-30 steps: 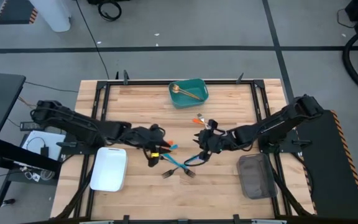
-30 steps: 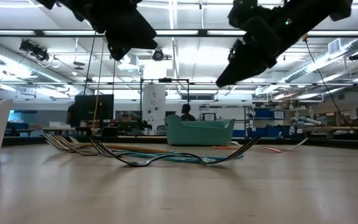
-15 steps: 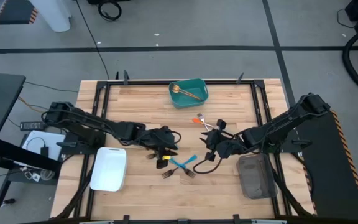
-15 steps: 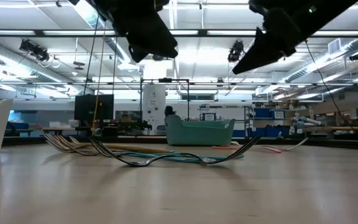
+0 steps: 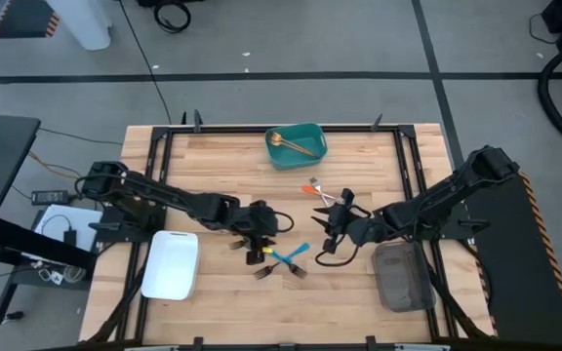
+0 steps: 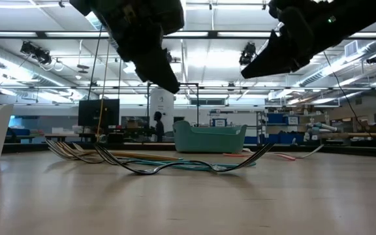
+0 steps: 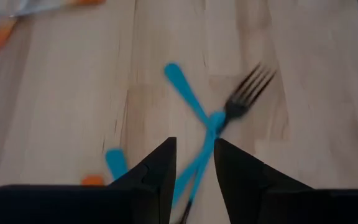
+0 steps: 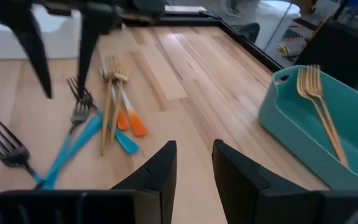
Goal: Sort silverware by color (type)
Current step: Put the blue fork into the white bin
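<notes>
Left tool (image 5: 264, 230) hovers over the crossed blue-handled forks (image 5: 283, 259), fingers spread and empty; right tool (image 5: 332, 230) hangs nearby above the tabletop (image 5: 359, 292), also spread.

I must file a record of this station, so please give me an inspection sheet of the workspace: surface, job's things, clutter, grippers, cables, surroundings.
Surface: wooden table, bare wood around the pile.
Job's things: blue-handled forks crossed in a small pile at mid-table with orange-handled pieces; gold forks already in the teal tray; two orange-handled pieces lie apart.
Clutter: white tray and grey tray, nothing seen in them.
Grippers: left gripper above the pile, fingers parted, holding nothing; right gripper beside the pile, fingers parted, also empty.
Cables: a cable runs on the floor behind the table.
Surroundings: a person stands far behind, in a workshop room.
</notes>
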{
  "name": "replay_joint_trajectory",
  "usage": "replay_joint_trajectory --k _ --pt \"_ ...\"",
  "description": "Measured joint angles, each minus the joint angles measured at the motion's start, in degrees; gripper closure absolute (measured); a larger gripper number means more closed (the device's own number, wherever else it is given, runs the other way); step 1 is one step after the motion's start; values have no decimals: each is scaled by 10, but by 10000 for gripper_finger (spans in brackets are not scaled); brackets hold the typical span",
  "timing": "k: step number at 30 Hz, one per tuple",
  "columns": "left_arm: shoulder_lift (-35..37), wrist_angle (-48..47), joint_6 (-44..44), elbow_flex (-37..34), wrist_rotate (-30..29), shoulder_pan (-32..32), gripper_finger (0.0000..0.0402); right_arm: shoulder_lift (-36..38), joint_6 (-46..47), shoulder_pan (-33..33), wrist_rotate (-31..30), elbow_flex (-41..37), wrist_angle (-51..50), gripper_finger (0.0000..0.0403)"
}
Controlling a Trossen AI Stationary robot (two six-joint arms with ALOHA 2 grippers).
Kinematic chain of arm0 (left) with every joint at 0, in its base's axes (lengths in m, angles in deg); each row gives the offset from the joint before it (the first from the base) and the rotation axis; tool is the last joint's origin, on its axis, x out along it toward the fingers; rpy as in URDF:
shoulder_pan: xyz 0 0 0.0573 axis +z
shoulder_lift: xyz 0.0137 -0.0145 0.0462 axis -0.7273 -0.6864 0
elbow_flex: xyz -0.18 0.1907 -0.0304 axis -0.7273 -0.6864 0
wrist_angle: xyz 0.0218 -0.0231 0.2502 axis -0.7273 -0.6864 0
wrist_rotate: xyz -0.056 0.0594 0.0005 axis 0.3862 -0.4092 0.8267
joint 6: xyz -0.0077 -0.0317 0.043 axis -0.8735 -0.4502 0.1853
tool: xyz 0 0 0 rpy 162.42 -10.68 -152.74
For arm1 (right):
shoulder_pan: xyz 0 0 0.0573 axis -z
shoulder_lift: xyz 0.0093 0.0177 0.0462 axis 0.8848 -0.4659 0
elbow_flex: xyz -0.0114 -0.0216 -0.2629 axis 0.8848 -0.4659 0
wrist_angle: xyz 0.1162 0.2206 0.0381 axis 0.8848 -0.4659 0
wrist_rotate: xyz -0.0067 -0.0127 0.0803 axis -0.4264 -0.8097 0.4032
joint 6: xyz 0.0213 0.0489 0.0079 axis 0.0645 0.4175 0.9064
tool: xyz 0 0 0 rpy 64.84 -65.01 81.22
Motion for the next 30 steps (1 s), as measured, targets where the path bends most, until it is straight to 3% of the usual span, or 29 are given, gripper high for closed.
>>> replay_joint_trajectory --k 17,30 --pt "1 -197 0 -6 -20 32 285 -45 16 -9 41 -8 77 293" --pt "1 -217 -1 -30 -37 35 285 -54 12 -14 43 -9 92 293"
